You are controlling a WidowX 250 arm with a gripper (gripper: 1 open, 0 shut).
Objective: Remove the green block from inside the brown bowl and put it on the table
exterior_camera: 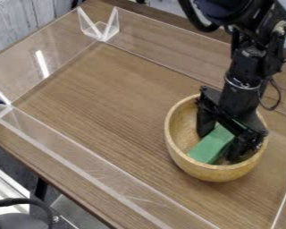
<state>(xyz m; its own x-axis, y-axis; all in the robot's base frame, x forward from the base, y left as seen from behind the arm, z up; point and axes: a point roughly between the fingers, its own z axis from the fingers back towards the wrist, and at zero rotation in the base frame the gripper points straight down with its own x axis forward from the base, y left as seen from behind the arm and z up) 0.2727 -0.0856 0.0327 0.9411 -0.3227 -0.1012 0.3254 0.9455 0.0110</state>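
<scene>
My claw (pixel 220 134), open with its fingers parted, is lowered into the bowl from above. The green block (pixel 210 146) lies inside the bowl, at my fingers; its near end shows plainly, while my black fingers cover part of the rest, so I cannot tell whether they touch it. Around both stands the round tan bowl (pixel 175 150), its thick rim partly hidden behind my claw. My black arm (pixel 246 67) rises from the claw toward the upper edge of the view. The bowl rests on the brown wood-grain table (pixel 104 89), toward its right side in the view. Farther out, a clear wall (pixel 79 165) runs along the table's lower left edge, and a clear corner piece (pixel 99 26) stands at the upper left.
</scene>
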